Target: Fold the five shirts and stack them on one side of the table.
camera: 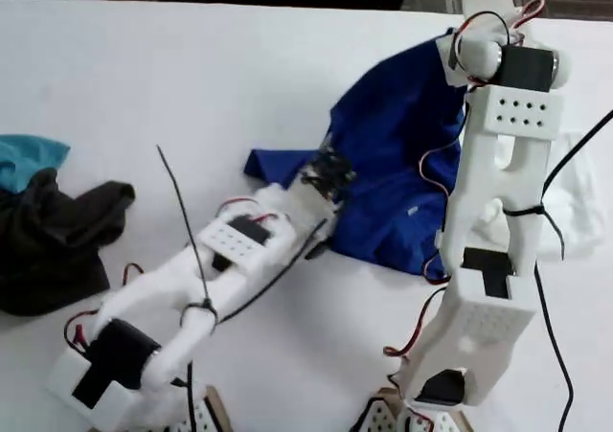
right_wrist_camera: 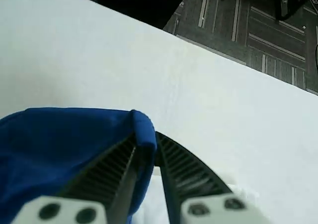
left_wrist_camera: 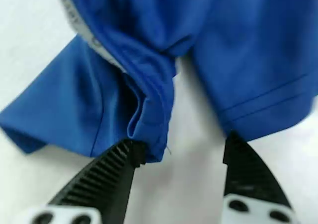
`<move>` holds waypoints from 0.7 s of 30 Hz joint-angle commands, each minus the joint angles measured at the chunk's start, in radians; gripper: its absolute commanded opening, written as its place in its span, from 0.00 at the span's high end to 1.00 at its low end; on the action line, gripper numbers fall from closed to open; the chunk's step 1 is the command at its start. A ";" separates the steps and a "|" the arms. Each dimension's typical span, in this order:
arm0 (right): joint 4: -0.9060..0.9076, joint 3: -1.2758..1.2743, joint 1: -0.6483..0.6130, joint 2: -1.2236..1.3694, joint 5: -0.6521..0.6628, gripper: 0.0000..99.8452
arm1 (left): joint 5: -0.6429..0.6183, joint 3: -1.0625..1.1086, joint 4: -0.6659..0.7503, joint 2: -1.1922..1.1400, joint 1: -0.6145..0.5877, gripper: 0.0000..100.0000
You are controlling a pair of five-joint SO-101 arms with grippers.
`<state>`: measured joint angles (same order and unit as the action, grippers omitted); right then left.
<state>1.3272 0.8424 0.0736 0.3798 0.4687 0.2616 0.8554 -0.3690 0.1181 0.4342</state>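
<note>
Right gripper point(right_wrist_camera: 146, 154) clamped on a raised edge of the blue shirt point(camera: 393, 173), which we judge keeps the cloth lifted for folding. Left gripper point(left_wrist_camera: 182, 145), jaws apart, sits at a bunched hem on the tabletop point(camera: 192, 87), probably ready to pinch it.

We see a blue shirt point(camera: 393, 164) crumpled and unfolded mid-worktop point(camera: 144, 78), one sleeve spread flat, its far edge raised and pinched in the right claw point(right_wrist_camera: 146, 139). A black shirt point(camera: 48, 245) lies heaped at the high view's left edge, touching a teal shirt point(camera: 29, 156) behind it. A white shirt point(camera: 579, 197) lies rumpled just beside the blue one.
</note>
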 commanded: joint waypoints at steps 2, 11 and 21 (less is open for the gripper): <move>-0.041 0.031 0.012 0.008 -0.017 0.98 | -0.012 -0.082 0.012 0.048 0.117 0.73; -0.079 0.043 0.013 0.085 -0.018 0.98 | -0.014 -0.194 0.009 0.048 0.161 0.73; -0.077 0.043 0.015 0.084 -0.017 0.98 | -0.014 -0.150 0.126 0.040 -0.098 0.73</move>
<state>1.2674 0.8424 0.0767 0.4749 0.4626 0.2616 0.7066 -0.2938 0.1181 0.4005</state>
